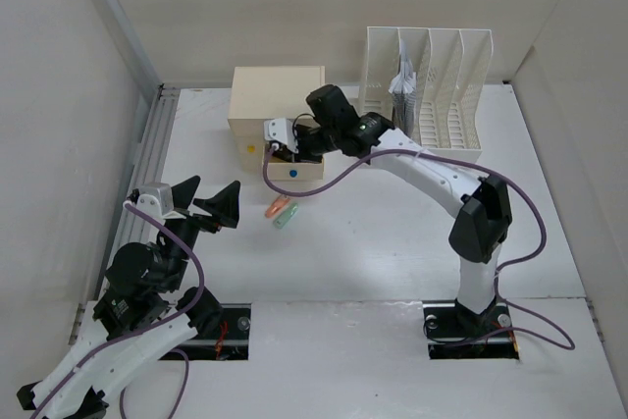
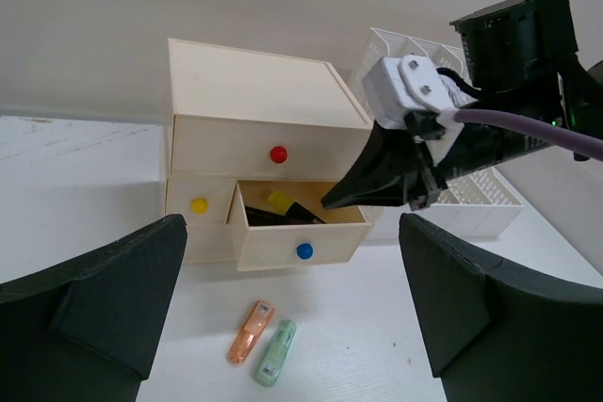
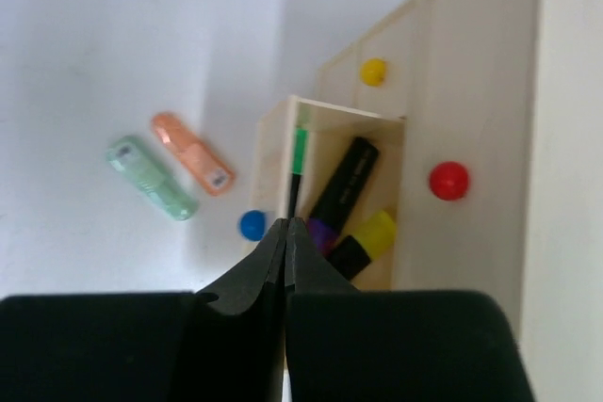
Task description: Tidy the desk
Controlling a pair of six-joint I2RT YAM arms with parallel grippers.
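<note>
The white desk carries a cream drawer box, whose blue-knob drawer is pulled open. In the right wrist view the drawer holds a purple-capped marker, a yellow-capped marker and a thin green pen. My right gripper hovers over the open drawer with its jaws pressed together and nothing visibly held. An orange case and a green case lie on the desk in front of the drawer. My left gripper is open and empty, left of them.
A white slotted file rack holding papers stands right of the drawer box. A grey rail runs along the left edge. Two dark cutouts sit at the arm bases. White walls enclose the desk.
</note>
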